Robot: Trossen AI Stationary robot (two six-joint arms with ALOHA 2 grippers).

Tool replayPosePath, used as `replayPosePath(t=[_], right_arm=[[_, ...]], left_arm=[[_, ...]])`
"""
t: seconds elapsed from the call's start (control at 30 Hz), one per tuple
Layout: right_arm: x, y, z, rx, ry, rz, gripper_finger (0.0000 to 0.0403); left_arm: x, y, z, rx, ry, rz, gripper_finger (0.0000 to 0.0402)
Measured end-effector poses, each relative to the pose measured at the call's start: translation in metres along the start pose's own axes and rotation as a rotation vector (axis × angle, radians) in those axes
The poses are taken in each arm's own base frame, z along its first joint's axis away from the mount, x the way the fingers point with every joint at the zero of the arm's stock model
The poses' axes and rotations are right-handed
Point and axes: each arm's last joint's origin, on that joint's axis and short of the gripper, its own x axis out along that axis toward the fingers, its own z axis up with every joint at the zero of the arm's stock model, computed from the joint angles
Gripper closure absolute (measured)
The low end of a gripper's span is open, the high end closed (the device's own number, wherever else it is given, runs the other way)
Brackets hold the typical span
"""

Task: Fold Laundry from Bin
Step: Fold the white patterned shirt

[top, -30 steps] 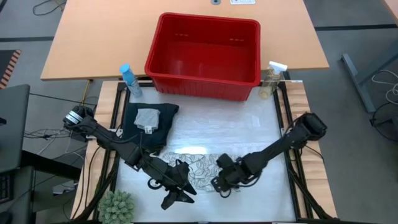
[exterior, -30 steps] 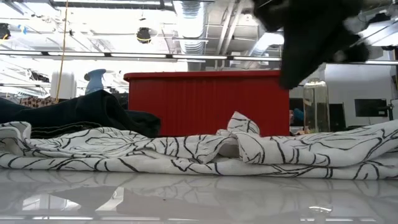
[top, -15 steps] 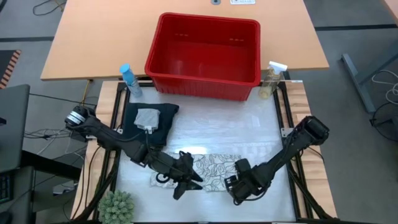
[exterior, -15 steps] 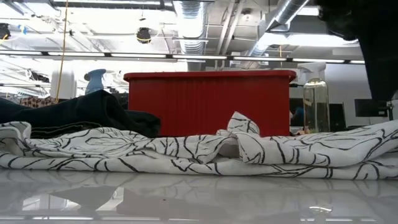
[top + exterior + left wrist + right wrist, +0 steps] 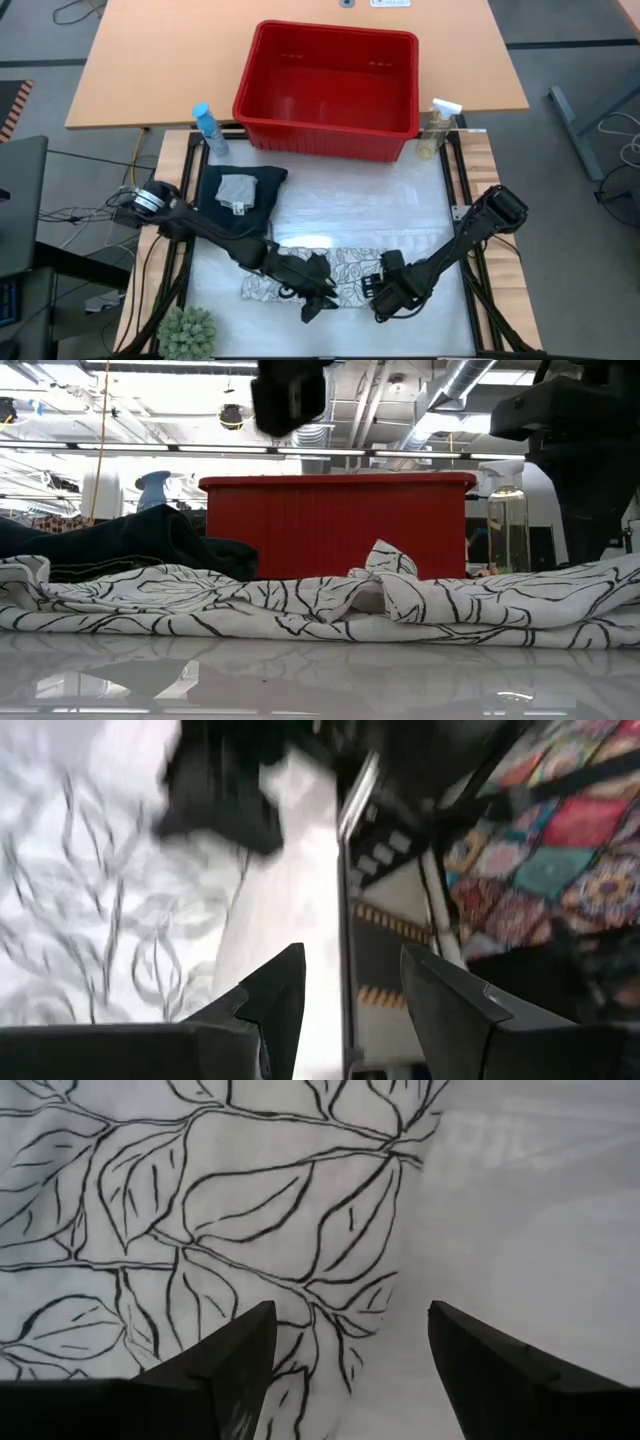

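1. Two dark robot arms reach over a glossy white work surface (image 5: 400, 215). Between them lies a white cloth with grey leaf print (image 5: 345, 272), folded into a low strip near the front edge.
2. The right gripper (image 5: 378, 297) sits just beside the strip's right end. Seen from its wrist, its two fingers stand well apart with nothing between them, and the leaf print lies flat underneath.
3. The left gripper (image 5: 318, 303) hangs over the middle of the strip. Its wrist view shows the fingers (image 5: 275, 995) parted with bare air between them, so it holds nothing.
4. The red bin (image 5: 330, 78) stands at the far edge of the work surface, well apart from both grippers, and looks empty.
5. Folded dark trousers (image 5: 235, 205) lie on the left of the surface, with a small grey cloth (image 5: 237, 190) resting on top.
6. From table height the printed cloth (image 5: 300, 605) shows soft ripples and one raised crease in front of the bin (image 5: 335, 525).
7. Judging by those folds, the cloth is light, limp and non-fragile. It will sag and slide on the shiny surface. A pinch at a corner or along an outer edge should hold better than one at the loose middle.
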Motion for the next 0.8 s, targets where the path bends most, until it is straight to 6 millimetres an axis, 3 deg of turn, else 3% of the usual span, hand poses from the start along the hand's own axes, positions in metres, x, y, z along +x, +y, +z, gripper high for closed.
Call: replayPosePath(t=[0.2,0.8], right_arm=[[0.002,0.0,-0.001,0.0,0.003,0.015,0.0117],[0.006,0.01,0.015,-0.009,-0.03,0.041,0.0117]], left_arm=[[0.017,0.028,-0.023,-0.062,0.116,0.169,0.0246],[0.028,0.047,-0.028,0.036,0.065,0.308,0.0246]])
